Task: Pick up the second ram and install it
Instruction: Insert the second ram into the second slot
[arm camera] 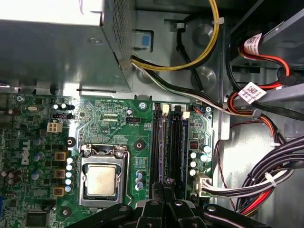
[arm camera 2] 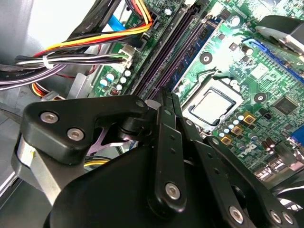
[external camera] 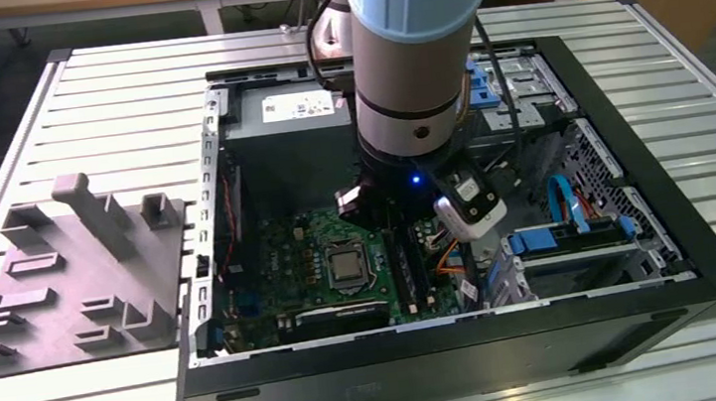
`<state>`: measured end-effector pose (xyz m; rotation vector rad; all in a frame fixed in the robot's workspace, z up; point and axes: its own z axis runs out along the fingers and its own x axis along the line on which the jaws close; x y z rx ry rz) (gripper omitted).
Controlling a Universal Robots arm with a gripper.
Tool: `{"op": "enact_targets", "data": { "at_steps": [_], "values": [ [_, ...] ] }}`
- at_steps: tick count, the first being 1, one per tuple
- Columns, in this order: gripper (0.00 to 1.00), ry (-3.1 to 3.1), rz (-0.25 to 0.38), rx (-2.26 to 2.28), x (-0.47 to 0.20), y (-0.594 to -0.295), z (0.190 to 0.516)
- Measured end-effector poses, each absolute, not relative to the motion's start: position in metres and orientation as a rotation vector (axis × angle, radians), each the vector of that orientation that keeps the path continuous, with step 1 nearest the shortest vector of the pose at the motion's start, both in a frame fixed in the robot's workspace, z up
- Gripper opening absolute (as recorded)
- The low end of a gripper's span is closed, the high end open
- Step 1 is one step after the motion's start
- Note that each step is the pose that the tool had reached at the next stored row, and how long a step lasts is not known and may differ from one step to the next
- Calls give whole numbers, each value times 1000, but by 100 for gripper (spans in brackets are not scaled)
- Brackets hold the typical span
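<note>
Grey tray (external camera: pixel 74 280) sits by the tabletop's (external camera: pixel 119 86) edge on the exterior view's left, PC case (external camera: pixel 658 259) mid-tabletop. Inside, the pincer (arm camera 2: pixel 167 96), fingers squeezed together on nothing, is right over the slots (arm camera: pixel 178 142). A ram (arm camera 2: pixel 192 45) sits seated alongside, CPU (arm camera: pixel 100 180) side.

Gripper (arm camera: pixel 166 184) over motherboard (arm camera: pixel 109 118) inside computer case (external camera: pixel 482 362), tray (external camera: pixel 25 325) on table (external camera: pixel 120 96) at the exterior view's left
</note>
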<state>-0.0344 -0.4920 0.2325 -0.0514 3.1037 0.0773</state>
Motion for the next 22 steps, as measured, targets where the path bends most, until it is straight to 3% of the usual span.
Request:
{"op": "enact_targets", "data": {
  "at_steps": [22],
  "values": [
    [11, 3103, 83, -47, -35, -491, 229]
  ]
}}
